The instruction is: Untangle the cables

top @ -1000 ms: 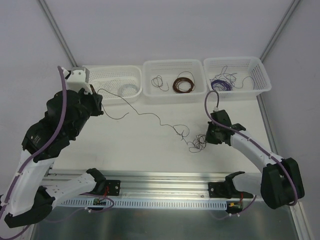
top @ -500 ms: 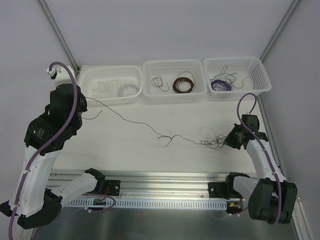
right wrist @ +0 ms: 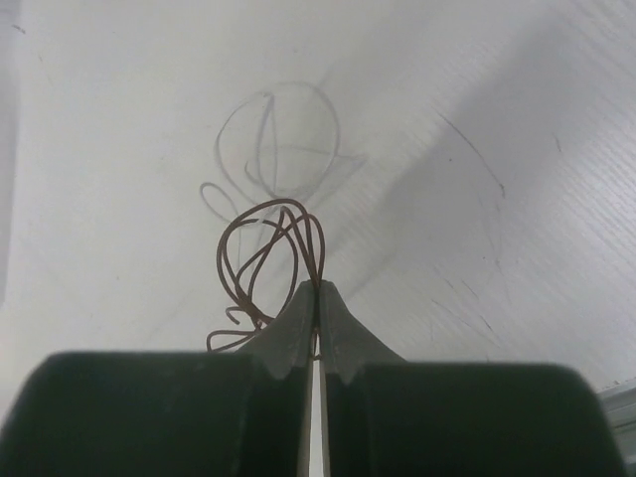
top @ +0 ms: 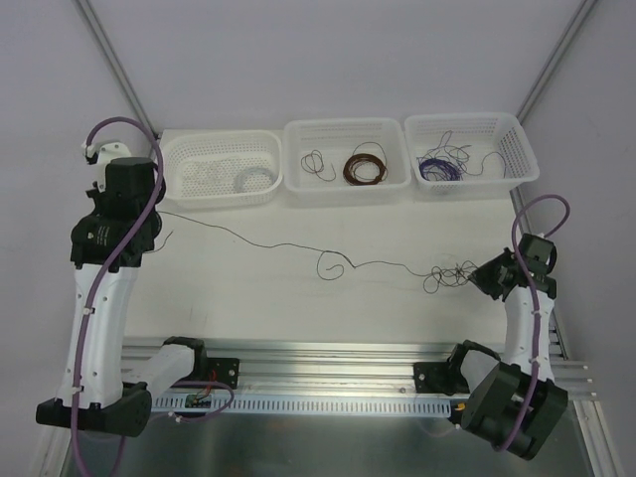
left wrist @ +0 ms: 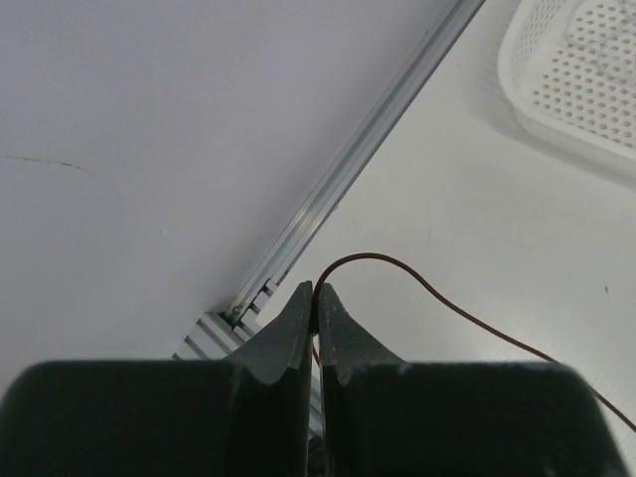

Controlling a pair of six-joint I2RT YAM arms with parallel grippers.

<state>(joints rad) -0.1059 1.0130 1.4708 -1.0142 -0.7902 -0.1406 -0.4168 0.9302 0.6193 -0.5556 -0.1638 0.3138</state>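
Note:
One dark brown cable point(top: 288, 244) stretches across the table from my left gripper point(top: 155, 216) to a small scribbly tangle point(top: 452, 275) right in front of my right gripper point(top: 485, 276). In the left wrist view the left gripper point(left wrist: 316, 296) is shut on that brown wire point(left wrist: 397, 266), which arcs away to the right. In the right wrist view the right gripper point(right wrist: 318, 288) is shut on several brown loops point(right wrist: 268, 248) that stand up from its tips.
Three white baskets line the back: the left one point(top: 214, 195) holds a white coil point(top: 255, 178), the middle one point(top: 343, 192) a brown coil point(top: 365, 165) and a small dark wire, the right one point(top: 477, 186) purple wires point(top: 439, 164). An aluminium rail point(left wrist: 348, 169) borders the table's left edge.
Both arms have pulled apart, the left gripper toward the left edge, the right toward the right edge. The brown cable has been drawn out longer and the tangle dragged right.

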